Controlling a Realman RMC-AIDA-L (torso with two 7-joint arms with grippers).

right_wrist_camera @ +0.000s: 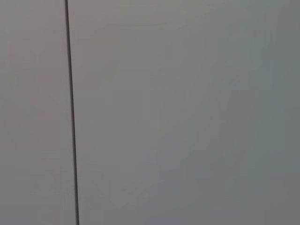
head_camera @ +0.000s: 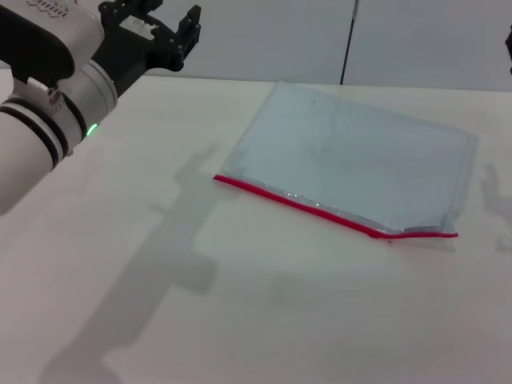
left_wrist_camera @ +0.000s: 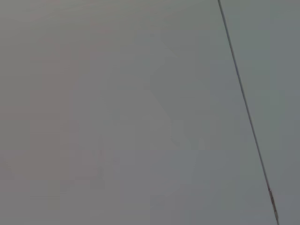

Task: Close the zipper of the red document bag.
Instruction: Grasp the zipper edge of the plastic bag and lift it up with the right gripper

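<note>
The red document bag (head_camera: 360,156) lies flat on the white table, right of centre in the head view, a translucent pale blue-grey pouch. Its zipper (head_camera: 320,208) is the thin red strip along the long edge nearest me, running from the left corner to the right corner. Near the right end the edge bulges slightly (head_camera: 416,230); I cannot make out a slider. My left gripper (head_camera: 172,32) hangs raised at the far left, well away from the bag, open and empty. The right gripper is out of view. Both wrist views show only a grey wall.
The white table (head_camera: 240,304) spreads in front of and left of the bag. A grey wall with a dark vertical seam (head_camera: 350,40) stands behind the table. My left arm's shadow (head_camera: 168,240) falls across the table's left half.
</note>
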